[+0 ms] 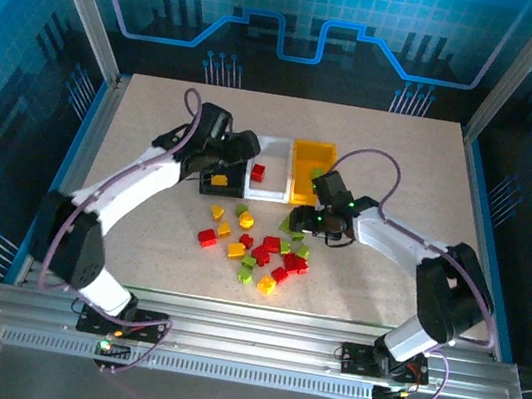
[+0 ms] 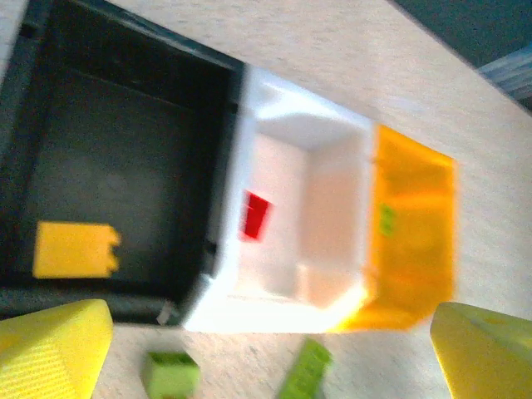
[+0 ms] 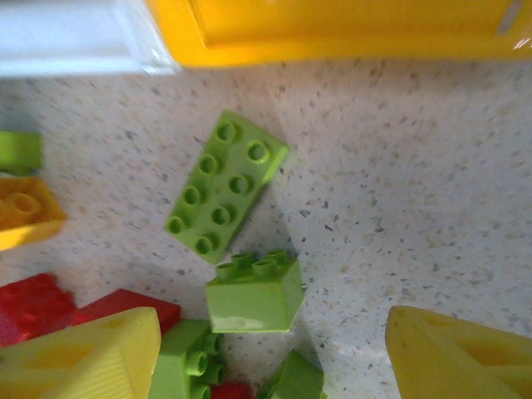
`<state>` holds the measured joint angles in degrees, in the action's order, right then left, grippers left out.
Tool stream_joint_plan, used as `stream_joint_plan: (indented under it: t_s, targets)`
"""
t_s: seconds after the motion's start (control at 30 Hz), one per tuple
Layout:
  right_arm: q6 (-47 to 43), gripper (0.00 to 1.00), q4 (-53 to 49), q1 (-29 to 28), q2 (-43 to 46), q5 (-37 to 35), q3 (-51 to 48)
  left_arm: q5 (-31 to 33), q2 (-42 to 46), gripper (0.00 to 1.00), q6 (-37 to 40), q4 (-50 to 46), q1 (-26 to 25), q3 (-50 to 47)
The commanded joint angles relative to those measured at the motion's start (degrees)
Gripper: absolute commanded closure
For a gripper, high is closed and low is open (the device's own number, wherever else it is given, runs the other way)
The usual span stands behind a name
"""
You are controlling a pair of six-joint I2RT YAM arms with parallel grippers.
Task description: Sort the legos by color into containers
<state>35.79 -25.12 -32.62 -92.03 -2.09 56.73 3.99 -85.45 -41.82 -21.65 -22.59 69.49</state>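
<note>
Left wrist, v. blurry, black bin (image 2: 125, 150) cropped

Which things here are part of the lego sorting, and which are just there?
Part of the job: loose legos, black bin holding a yellow brick, white bin holding a red brick, yellow bin holding a green brick.
Just there: table, aluminium frame rail.
</note>
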Motion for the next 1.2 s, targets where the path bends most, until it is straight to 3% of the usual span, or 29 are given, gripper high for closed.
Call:
stream_joint_plan:
  t_s: [0.0, 0.27, 0.6, 0.93, 1.17]
  targets:
    - [0.5, 0.29, 1.7, -0.9, -3.0, 0.9, 2.2, -2.1, 6.8, 0.01, -0.1, 1.0, -2.1, -7.3]
    - [-0.5, 0.4, 2.1, -2.5, -8.8, 0.3, 4.1, -0.3, 23.8, 0.01, -3.8, 0.5, -3.2, -25.1]
    - [-0.6, 0.67, 1.7, -2.6, -6.3, -1.0, 2.2, 2.4, 32.6, 0.01, -5.6, -2.7, -2.9, -33.9]
    - [-4.3, 0.7, -4.5, 0.6, 4.7, -4.8, 8.2, 2.4, 32.2, 0.01, -6.3, -1.7, -2.8, -35.5]
    - [-6.5, 0.69, -7.1, 6.0, -7.6, -7.4, 23.4, 1.5, 31.6, 0.01, -8.0, -1.8, -2.9, -36.7]
